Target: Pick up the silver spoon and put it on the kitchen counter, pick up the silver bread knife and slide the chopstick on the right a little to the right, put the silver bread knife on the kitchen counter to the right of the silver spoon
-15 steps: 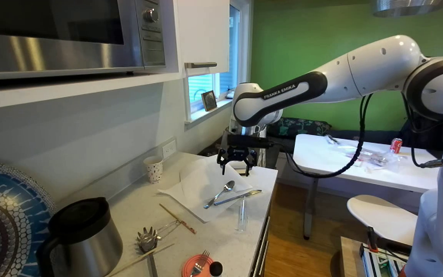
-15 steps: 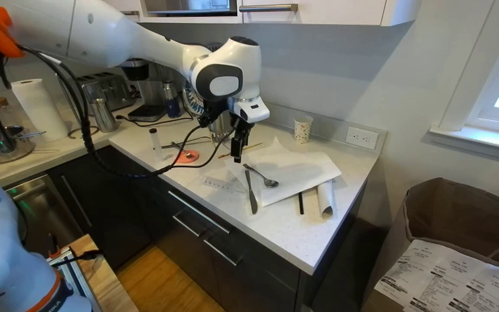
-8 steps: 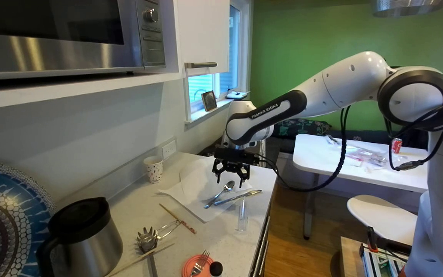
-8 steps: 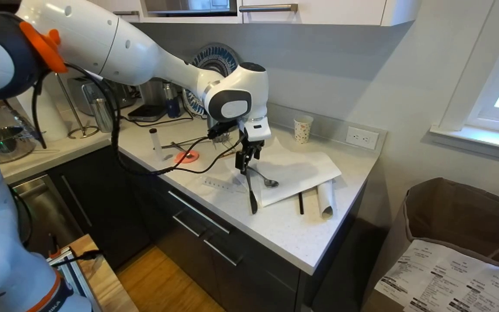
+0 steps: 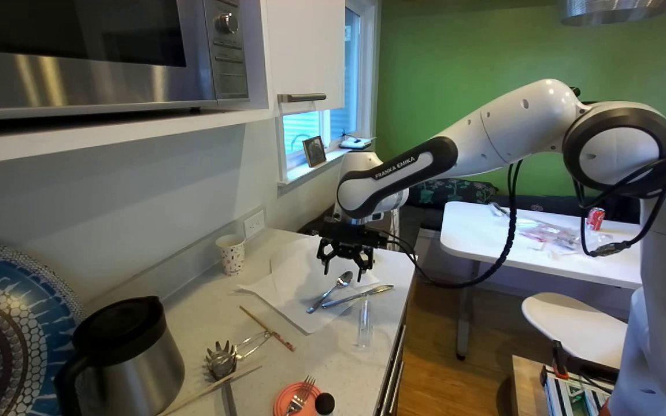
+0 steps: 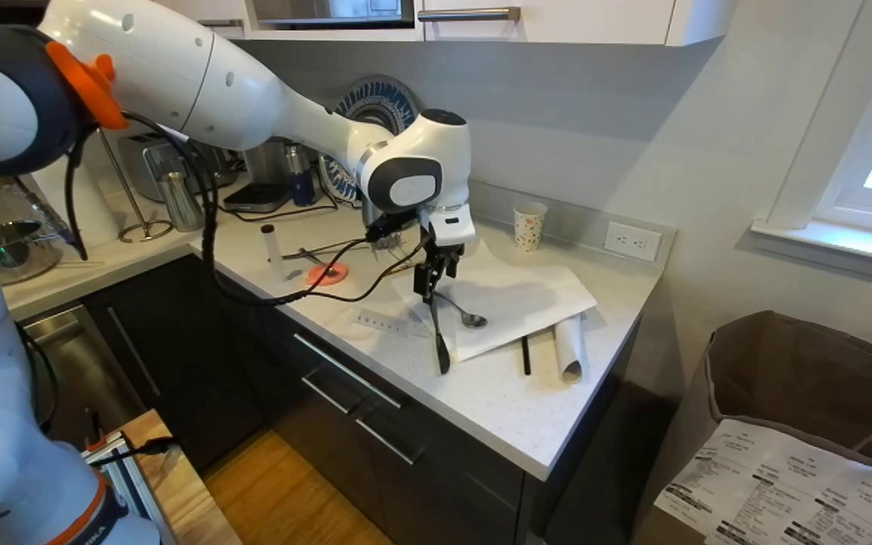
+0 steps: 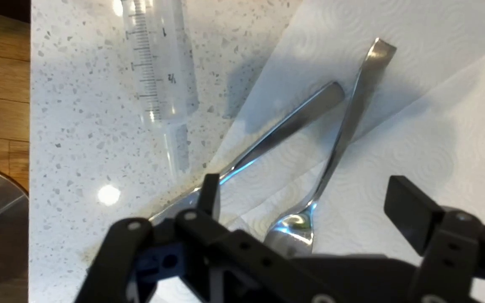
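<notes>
"So, how is the gripper (image 7: 303,198) standing?"

"It is hovering over the paper towel (image 7: 470,139) on the kitchen counter (image 7: 78,126), its fingers pointing down and its jaws standing wide apart."

"And what is lying below it?"

"The silver spoon (image 7: 340,145). It is resting on the paper towel, and in the wrist view it is showing between the two fingers, its bowl nearer the gripper, its handle slanting away."

"Where is the silver bread knife (image 7: 270,142) lying, then?"

"Right next to it. The handle is resting on the paper towel, its end lying just beside the spoon's handle, while the blade is reaching past the towel's edge over the bare counter. One finger is covering part of the blade, and that view is leaving unclear whether finger and knife are touching."

"What else is the counter bearing?"

"A clear syringe (image 7: 154,63) is lying on the bare surface near the knife. In an exterior view, one chopstick (image 5: 263,325) is lying between the paper towel and a clawed utensil (image 5: 221,361); another chopstick (image 5: 200,396) is lying near that utensil, farther from the paper towel. A fork (image 5: 298,398) is resting on a pink dish (image 5: 282,394), and a patterned cup (image 5: 232,254) is standing upright by the wall (image 5: 165,190)."
</notes>
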Motion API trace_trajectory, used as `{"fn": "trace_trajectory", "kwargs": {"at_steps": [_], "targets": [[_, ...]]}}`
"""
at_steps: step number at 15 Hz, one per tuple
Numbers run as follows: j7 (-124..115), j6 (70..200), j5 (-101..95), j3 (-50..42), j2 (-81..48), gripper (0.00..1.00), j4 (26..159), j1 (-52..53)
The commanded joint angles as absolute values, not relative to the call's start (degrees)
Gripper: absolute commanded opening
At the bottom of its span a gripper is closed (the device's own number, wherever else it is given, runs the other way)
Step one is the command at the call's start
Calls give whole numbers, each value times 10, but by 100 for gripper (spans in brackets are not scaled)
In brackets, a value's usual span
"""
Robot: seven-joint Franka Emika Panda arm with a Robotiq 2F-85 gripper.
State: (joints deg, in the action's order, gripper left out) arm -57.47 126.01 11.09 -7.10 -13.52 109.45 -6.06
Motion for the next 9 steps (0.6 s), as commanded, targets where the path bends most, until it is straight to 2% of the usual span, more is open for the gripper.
{"fn": "trace_trajectory", "kwargs": {"at_steps": [1,6,8,9], "targets": [[-587,1286,105,-78,-159,100,1083,-54],[-580,1311,114,-77,-182,100,1078,-55],[-579,1322,114,-77,-189,74,1076,-54],[-582,1322,113,-77,-194,66,1074,-53]]}}
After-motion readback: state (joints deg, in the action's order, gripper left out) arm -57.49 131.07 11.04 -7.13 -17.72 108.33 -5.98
